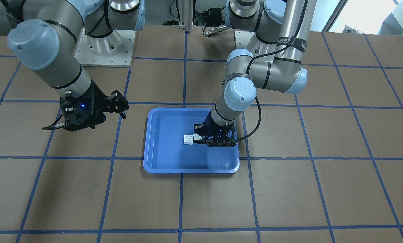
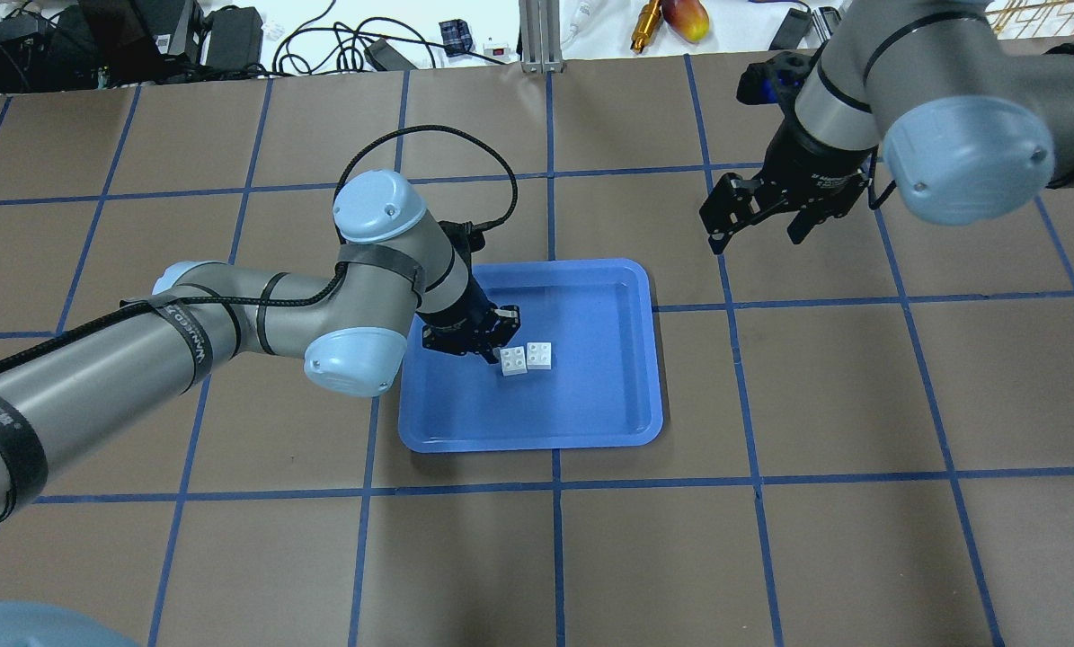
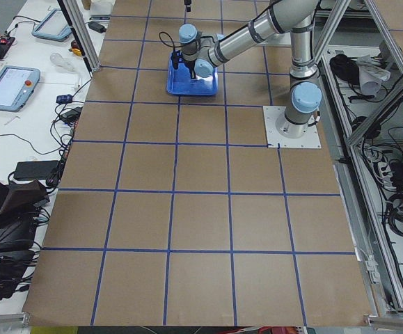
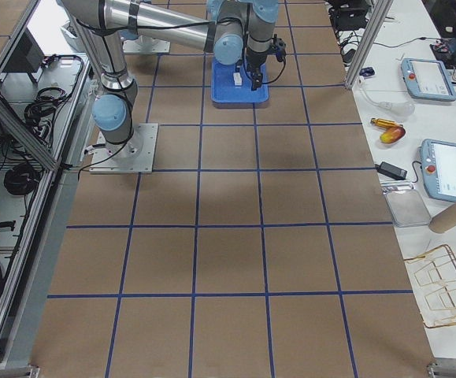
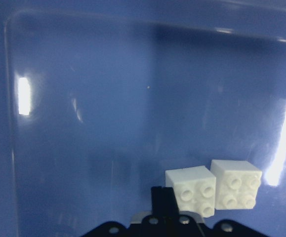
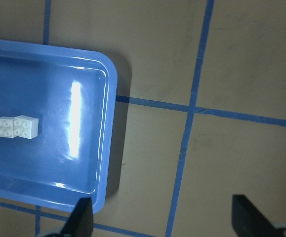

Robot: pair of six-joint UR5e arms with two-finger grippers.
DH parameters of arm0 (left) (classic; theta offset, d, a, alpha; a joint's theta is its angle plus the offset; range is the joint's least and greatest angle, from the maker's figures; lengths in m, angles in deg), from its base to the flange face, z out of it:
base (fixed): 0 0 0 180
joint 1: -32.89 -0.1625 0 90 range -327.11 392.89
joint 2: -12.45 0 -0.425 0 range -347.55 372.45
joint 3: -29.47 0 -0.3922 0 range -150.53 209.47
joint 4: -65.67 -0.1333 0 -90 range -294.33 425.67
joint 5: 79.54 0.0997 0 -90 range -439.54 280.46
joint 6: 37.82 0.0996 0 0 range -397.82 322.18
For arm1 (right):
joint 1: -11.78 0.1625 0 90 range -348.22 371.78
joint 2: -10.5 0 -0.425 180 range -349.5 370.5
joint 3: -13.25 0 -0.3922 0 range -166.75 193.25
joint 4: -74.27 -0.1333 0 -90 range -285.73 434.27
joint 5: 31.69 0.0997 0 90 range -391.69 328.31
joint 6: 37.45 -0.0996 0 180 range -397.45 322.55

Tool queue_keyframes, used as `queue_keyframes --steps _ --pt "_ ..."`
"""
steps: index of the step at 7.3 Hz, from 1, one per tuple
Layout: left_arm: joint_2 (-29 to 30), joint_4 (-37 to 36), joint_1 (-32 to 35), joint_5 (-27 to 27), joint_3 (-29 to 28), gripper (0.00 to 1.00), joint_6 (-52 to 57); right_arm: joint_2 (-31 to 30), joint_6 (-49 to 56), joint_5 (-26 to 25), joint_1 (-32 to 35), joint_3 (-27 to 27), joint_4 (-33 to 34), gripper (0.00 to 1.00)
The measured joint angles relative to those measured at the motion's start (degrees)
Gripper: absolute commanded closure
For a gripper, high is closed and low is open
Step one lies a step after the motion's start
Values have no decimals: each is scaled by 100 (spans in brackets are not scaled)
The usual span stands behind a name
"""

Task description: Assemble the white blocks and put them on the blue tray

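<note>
If the left gripper (image 5: 163,198) shoves sideways: the white blocks (image 2: 526,358) probably skate over the glossy floor of the blue tray (image 2: 590,395) instead of joining, since nothing braces them on the far side.
Risk, unjoined pair: both blocks show all four studs upward and lie side by side, touching. I judge them not stacked, so the assembly step looks undone even though they are already in the tray.
Risk, regrasp: the fingertips stand at the side face of the nearer block, off its centre. Opening and closing from there could spin or tip that block, or catch both blocks at once.
Risk, pressing studs: with only one block held, the other can slide out from under it on the smooth plastic, so the studs may never seat.
Left gripper: jaws are drawn together with nothing between them. It sits low inside the tray, its tip right against the nearer block. Whether it truly touches, I cannot tell.
Right gripper (image 2: 755,235): jaws are spread wide and empty. It hangs over the brown table (image 2: 815,404), well apart from the tray on the robot's right.
White blocks: both rest on the tray floor near its middle, on the side where the left gripper stands.
</note>
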Motion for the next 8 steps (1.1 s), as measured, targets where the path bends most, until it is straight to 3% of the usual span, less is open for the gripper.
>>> queue_keyframes --steps 4,8 --pt "60 5 -1 0 -2 100 -140 -463 -1270 -602 -30 148 -780 0" --pt "91 -12 28 -60 -17 100 -507 -866 -1805 -703 3 152 -1116 0"
